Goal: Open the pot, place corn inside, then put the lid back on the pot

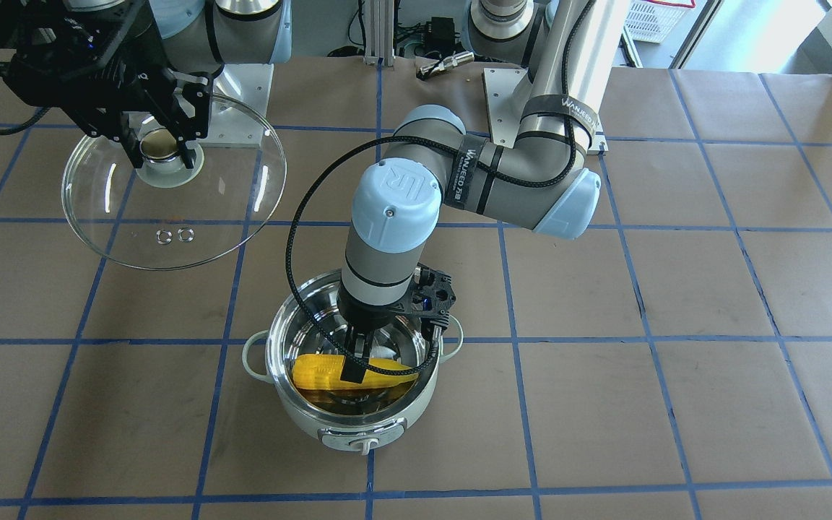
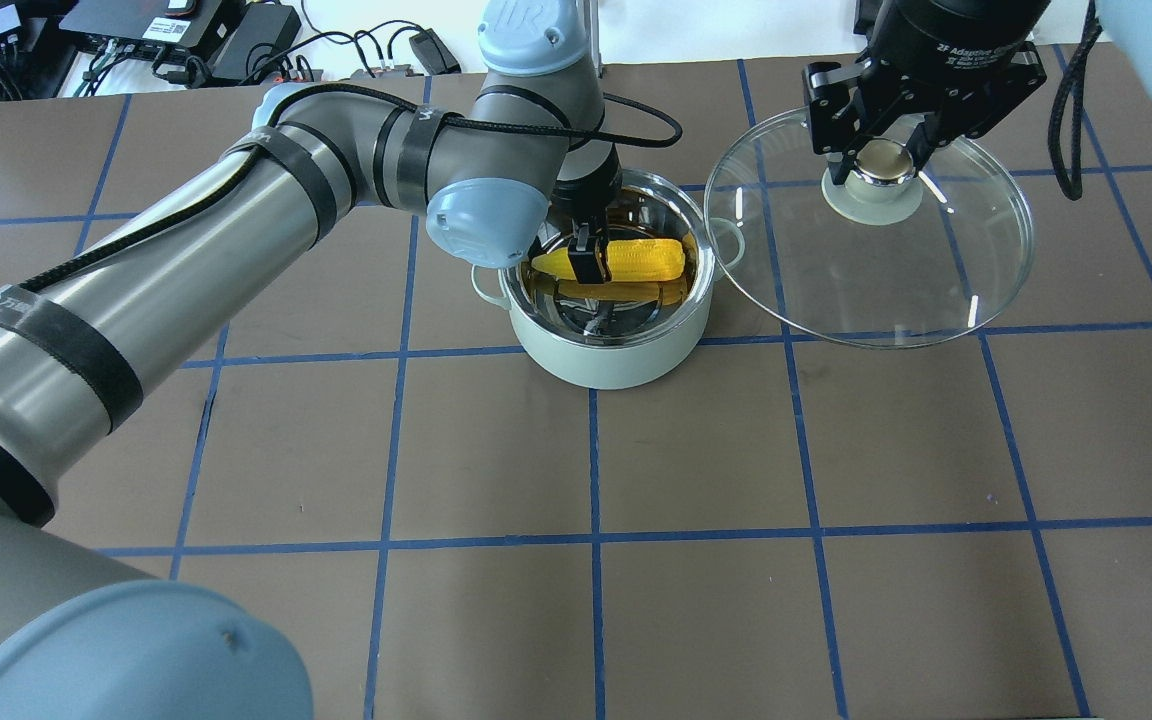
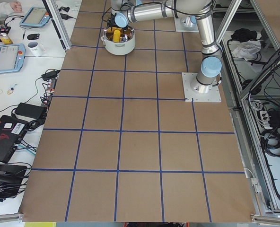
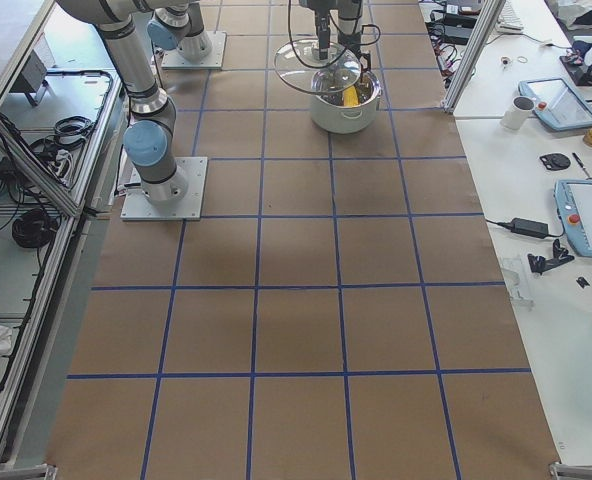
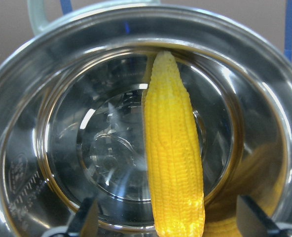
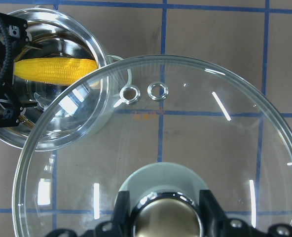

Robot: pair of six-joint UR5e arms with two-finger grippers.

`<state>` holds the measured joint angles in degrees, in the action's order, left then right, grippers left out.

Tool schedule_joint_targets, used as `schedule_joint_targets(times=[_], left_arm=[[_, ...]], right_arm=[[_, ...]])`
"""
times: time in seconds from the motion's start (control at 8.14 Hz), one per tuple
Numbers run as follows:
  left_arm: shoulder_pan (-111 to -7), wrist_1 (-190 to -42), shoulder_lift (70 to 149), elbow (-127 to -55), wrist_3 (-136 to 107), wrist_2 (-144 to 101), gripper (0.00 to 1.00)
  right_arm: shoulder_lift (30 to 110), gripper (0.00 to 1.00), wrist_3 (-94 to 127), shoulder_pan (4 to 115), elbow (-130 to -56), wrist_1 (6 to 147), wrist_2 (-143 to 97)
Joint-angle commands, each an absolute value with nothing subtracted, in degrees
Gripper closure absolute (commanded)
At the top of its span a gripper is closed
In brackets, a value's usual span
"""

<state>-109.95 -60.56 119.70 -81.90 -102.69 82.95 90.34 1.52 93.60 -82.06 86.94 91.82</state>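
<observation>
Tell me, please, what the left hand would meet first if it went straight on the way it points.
Probably the corn, lying in the pot between the open left hand's fingers; the fingertips might touch the steel floor first, as depth is unclear.

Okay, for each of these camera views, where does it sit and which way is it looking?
Front-facing: across the table, facing the robot; both arms, pot.
Overhead: behind the robot, looking forward-down; left gripper at pot, right gripper holding lid.
Exterior left: table's left end; left arm nearer.
Exterior right: table's right end; right arm nearer.
Left wrist: straight down at corn; fingertips at bottom.
Right wrist: down through lid.
Shared: both wrist views show the corn.
</observation>
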Motion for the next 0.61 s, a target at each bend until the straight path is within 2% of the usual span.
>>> schedule_joint_targets(times=[0.0,0.25,0.49], left_arm=[[-109.6,-63.2,114.1,-82.1,-95.8,83.2,0.0],[-109.3,-63.8,110.1,-82.7,-86.8,82.8,0.0],[-104.5,-69.8,107.2,-82.7,-79.0,83.1,0.0]], right_arm=[[90.3,0.77,1.6,93.0,-82.0,86.9,92.2],[89.8,0.79,1.9,92.6,-81.9,87.2,91.3],[85.6,0.8,4.3,95.0,-81.8,92.6,91.2]])
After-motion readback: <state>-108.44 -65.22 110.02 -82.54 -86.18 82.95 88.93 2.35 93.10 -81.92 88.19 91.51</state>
